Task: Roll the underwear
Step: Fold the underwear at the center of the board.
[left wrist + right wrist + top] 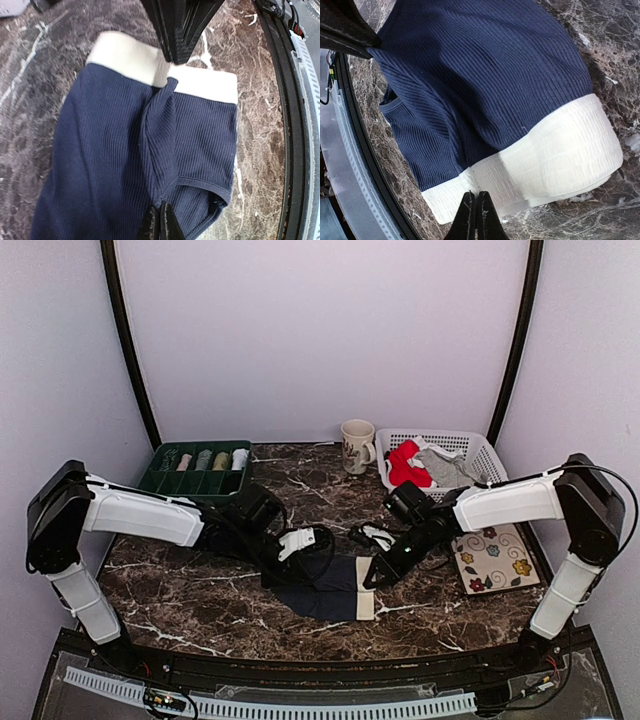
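A dark navy underwear (322, 590) with a white waistband (555, 155) lies flat on the marble table. In the left wrist view my left gripper (161, 214) is shut, pinching a raised fold of navy cloth (160, 130) at the leg end. Opposite it my right gripper (475, 199) is shut on the edge of the waistband, where the cloth bunches into a small ridge. Seen from above, the left gripper (300, 562) and right gripper (378, 575) hold opposite ends of the garment. A red underwear (405, 465) and a light grey one (445, 468) lie in the basket.
A white basket (478, 445) stands at the back right, with a mug (356, 445) just left of it. A green tray (195, 472) of rolled items sits at the back left. A floral mat (495, 558) lies to the right. The table's black front rim (295, 125) runs close by.
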